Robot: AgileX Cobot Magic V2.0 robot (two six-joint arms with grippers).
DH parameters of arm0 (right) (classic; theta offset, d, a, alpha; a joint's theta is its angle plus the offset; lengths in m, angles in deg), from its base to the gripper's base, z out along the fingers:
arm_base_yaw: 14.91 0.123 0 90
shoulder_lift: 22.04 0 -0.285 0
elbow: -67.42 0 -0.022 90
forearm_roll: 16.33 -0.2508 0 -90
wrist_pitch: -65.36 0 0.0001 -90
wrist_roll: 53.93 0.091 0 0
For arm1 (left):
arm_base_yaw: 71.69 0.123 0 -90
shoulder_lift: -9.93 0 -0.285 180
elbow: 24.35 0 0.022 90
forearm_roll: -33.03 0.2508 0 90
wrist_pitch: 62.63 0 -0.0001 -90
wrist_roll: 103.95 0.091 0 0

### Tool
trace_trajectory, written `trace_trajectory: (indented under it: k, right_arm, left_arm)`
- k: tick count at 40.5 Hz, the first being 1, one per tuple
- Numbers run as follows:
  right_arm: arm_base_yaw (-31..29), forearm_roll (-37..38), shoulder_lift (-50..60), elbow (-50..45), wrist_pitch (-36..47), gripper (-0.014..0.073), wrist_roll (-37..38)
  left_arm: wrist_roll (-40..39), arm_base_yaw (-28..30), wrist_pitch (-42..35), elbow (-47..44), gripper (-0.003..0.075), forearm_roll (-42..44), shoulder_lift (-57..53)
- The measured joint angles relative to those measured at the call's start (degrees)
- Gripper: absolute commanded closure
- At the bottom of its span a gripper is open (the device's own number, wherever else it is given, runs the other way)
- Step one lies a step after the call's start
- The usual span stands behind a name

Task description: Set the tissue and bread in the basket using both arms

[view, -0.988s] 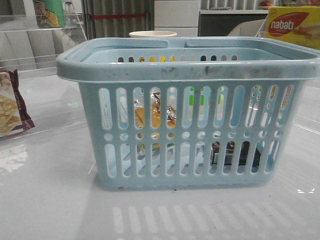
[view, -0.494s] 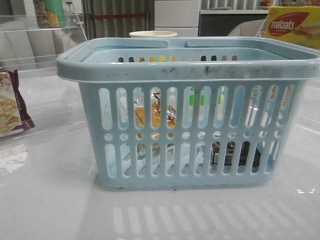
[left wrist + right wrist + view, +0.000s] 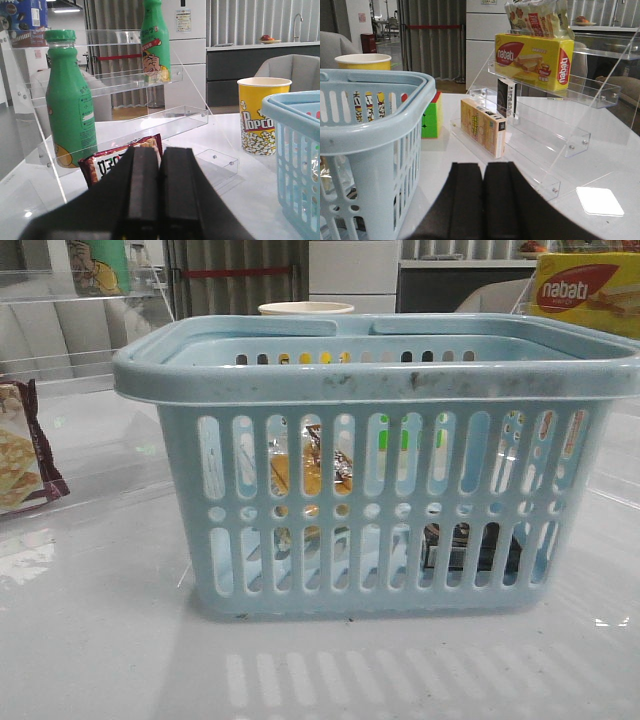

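The light-blue basket (image 3: 380, 380) fills the middle of the front view. Through its slots I see the bread (image 3: 310, 475) in its clear bag on the left inside and the dark tissue pack (image 3: 470, 545) on the basket floor at the right. Neither arm shows in the front view. My left gripper (image 3: 160, 150) is shut and empty, left of the basket (image 3: 295, 150). My right gripper (image 3: 483, 167) is shut and empty, right of the basket (image 3: 370, 135).
A maroon-edged cracker packet (image 3: 20, 455) lies at the left by a clear shelf with green bottles (image 3: 70, 100). A popcorn cup (image 3: 261, 115) stands behind the basket. At the right a clear rack (image 3: 560, 125) holds a yellow Nabati box (image 3: 535, 57) and small boxes.
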Motion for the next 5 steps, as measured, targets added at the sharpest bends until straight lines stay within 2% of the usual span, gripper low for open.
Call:
trace_trajectory:
  k: [5]
  right_arm:
    - [0.00, 0.00, 0.00, 0.00, 0.00, 0.0537, 0.00]
  left_arm:
    - [0.00, 0.00, 0.00, 0.00, 0.0629, 0.00, 0.00]
